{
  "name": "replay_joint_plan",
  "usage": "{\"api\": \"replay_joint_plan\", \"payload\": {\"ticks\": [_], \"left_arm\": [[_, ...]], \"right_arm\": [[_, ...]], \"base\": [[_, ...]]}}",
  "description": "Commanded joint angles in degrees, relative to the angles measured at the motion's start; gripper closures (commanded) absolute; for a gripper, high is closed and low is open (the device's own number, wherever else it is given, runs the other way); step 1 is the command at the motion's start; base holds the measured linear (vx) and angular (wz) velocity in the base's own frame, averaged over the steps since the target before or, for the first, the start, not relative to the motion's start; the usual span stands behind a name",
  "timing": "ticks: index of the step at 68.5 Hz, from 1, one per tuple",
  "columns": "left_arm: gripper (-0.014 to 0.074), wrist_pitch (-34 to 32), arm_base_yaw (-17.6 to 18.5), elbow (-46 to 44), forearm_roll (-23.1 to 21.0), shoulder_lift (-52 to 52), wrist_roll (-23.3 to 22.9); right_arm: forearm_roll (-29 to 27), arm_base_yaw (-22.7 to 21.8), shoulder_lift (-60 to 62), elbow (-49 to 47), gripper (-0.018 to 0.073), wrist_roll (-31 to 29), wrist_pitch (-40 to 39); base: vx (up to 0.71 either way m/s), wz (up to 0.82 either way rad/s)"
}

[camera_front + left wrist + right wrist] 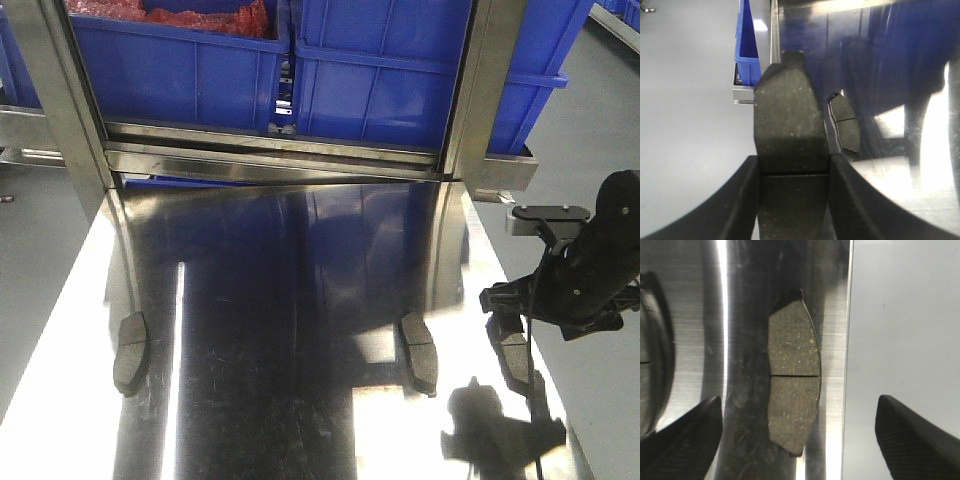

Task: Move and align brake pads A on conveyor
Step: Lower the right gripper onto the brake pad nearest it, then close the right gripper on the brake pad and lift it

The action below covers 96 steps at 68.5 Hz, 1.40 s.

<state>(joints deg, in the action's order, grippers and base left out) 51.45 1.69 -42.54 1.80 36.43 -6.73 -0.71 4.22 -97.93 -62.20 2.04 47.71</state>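
Left gripper (792, 160): closed on a brake pad, one finger pressed against each long side, just above its groove.
Gripped brake pad (787, 120): dark and speckled, its far end pointing away past the fingers. It sits over the left edge of the tabletop, with grey floor (690, 140) to its left.
Second brake pad (844, 125): flat on the tabletop, just right of the gripped one and beyond it. I cannot tell whether it is the left brake pad of the front view.
Right gripper (799, 401): open, its fingers (685, 440) spread wide and touching nothing.
Right brake pad (794, 390): flat on the tabletop between those fingers, clear of both and close to the right edge, with its long axis running near to far.
Middle brake pad (418, 355): on the tabletop, left of the right one and roughly parallel to it.
Left brake pad (130, 355): on the tabletop near its left edge, well apart from the other two.
Tabletop (300, 300): shiny, scratched steel that mirrors the bins.
Blue bins (400, 80): side by side on the far steel frame (60, 110). The left one holds red material (200, 15).
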Motion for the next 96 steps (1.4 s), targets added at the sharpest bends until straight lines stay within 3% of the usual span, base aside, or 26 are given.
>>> {"api": "replay_joint_plan", "payload": {"ticks": [1,81,96], "left_arm": [[0.0461,-4.22,0.24,-1.58,-0.19,0.03,-0.02],[0.0461,-4.22,0.24,-1.58,-0.19,0.03,-0.02],[0.0461,-4.22,0.24,-1.58,-0.19,0.03,-0.02]], "right_arm": [[0.27,-0.26,0.74,-1.81,-0.0028,-0.05,-0.94],[-0.61,-0.21,-4.92,-1.81,0.0074,-1.35,-3.6],[-0.61,-0.21,-4.92,-1.81,0.0144,-1.35,-3.93]], "base": [[0.0,0.0],[0.0,0.0],[0.0,0.0]]}}
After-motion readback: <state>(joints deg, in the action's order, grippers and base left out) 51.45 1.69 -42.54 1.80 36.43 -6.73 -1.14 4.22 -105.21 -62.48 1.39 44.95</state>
